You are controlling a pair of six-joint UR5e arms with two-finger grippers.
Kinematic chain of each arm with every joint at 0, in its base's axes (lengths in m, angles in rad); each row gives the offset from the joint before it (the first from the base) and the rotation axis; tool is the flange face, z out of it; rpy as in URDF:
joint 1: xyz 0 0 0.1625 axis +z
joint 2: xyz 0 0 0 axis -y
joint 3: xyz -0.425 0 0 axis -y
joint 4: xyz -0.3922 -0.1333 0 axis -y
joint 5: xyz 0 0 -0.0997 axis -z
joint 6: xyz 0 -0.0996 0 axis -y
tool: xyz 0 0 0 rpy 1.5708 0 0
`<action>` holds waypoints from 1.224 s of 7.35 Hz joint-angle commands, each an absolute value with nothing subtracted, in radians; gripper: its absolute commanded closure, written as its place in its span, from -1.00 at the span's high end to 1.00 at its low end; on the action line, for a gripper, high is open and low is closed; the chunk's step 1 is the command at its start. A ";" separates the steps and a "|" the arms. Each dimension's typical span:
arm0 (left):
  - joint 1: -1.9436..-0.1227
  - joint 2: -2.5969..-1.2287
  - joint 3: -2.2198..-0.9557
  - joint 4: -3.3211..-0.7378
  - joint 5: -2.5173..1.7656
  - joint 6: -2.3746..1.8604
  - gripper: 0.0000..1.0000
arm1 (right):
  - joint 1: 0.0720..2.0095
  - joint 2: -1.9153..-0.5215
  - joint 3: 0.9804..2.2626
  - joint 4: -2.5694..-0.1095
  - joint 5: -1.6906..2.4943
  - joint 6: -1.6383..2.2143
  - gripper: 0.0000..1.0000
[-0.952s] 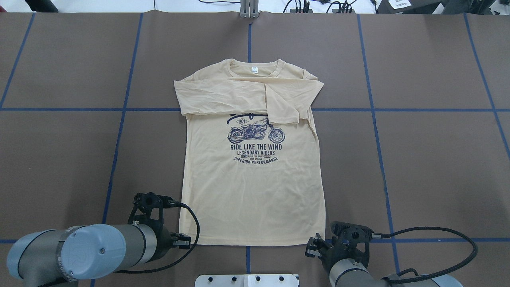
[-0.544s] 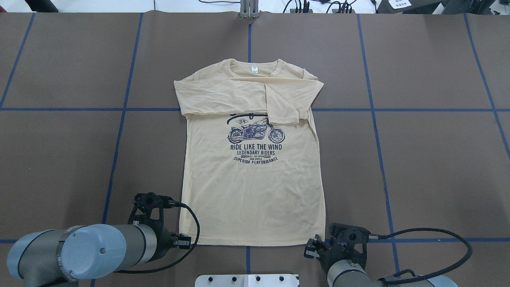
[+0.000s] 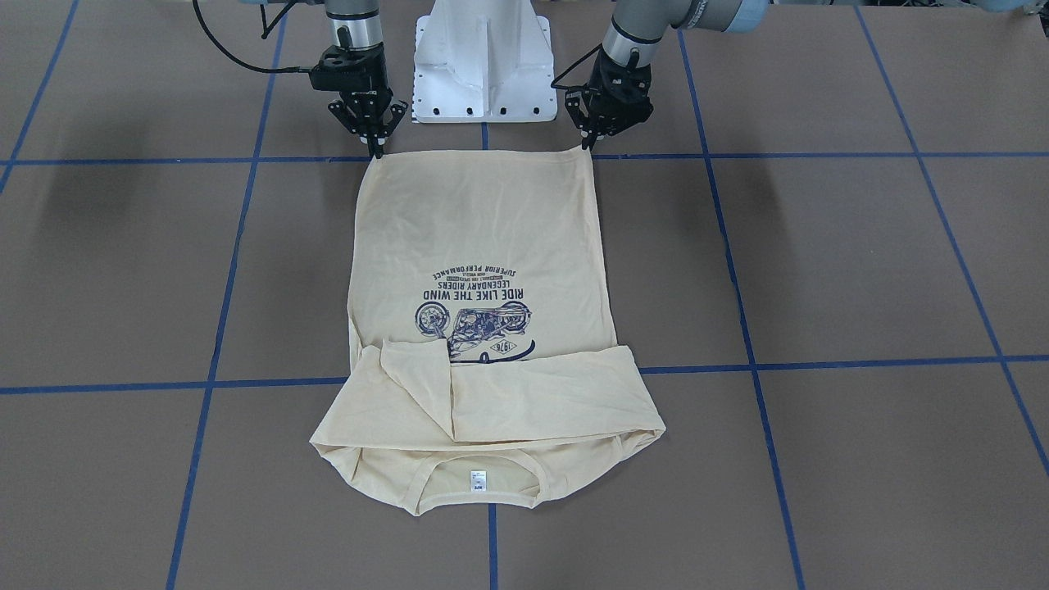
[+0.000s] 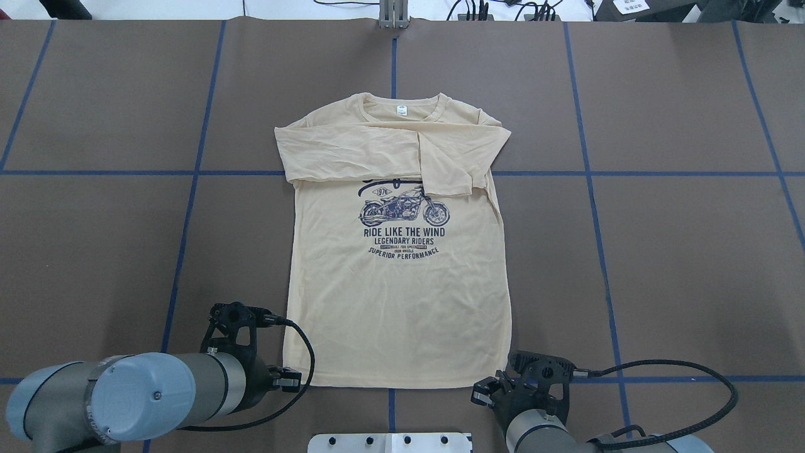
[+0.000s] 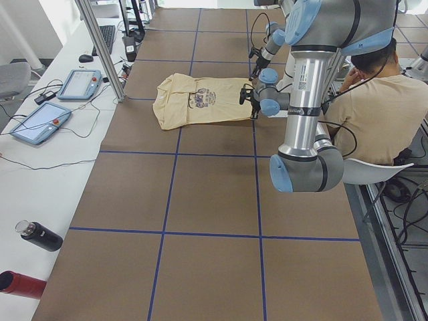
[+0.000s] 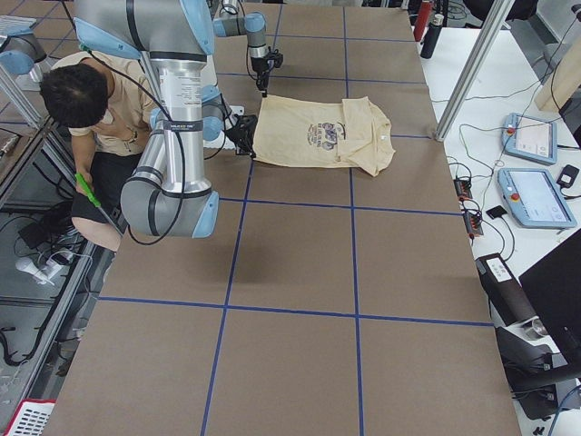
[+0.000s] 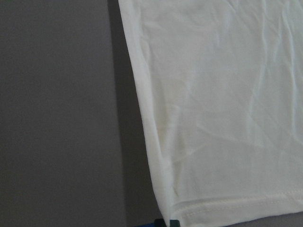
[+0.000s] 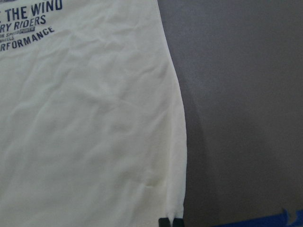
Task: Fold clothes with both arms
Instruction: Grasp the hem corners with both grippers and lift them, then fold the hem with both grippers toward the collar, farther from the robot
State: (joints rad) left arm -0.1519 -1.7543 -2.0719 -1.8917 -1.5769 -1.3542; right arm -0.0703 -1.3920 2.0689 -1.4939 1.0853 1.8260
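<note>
Cream-yellow long-sleeved T-shirt point(image 4: 396, 314) lies flat, print up, in the middle of the overhead frame on my brown table with blue tape lines point(image 4: 692, 251). Nearest, along the frame's bottom, its hem runs between my two claws. The black two-finger left gripper point(image 3: 587, 146) is clenched on the lower-left hem corner, and the black two-finger right gripper point(image 3: 376, 150) is pinched on the lower-right one. Further up sits the navy motorcycle print point(image 4: 404, 214). Beyond it both sleeves point(image 4: 352, 154) lie folded across the chest. Farthest, a small white neck tag point(image 4: 401, 111) shows inside the collar.
</note>
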 commanded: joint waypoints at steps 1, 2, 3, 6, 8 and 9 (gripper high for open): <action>-0.152 -1.761 -2.141 -1.831 -1.578 -1.353 -1.00 | -0.051 -1.400 2.130 -1.496 1.097 1.819 -1.00; -0.150 -1.766 -2.211 -1.757 -1.615 -1.354 -1.00 | -0.035 -1.423 2.185 -1.505 1.100 1.816 -1.00; -0.152 -1.758 -2.271 -1.746 -1.637 -1.355 -1.00 | -0.035 -1.498 2.272 -1.506 1.129 1.815 -1.00; -0.114 -1.761 -2.484 -1.584 -1.686 -1.358 -1.00 | -0.148 -1.595 2.648 -1.728 1.234 1.813 -1.00; -0.126 -1.785 -2.627 -1.415 -1.782 -1.355 -1.00 | -0.107 -1.557 2.763 -1.808 1.319 1.812 -1.00; -0.152 -1.848 -2.593 -1.369 -1.798 -1.342 -1.00 | -0.028 -1.536 2.740 -1.815 1.362 1.762 -1.00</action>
State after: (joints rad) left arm -0.1288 -1.7947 -2.5848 -1.4476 -1.7596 -1.3521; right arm -0.1044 -1.5635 2.7337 -1.7920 1.3018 1.7999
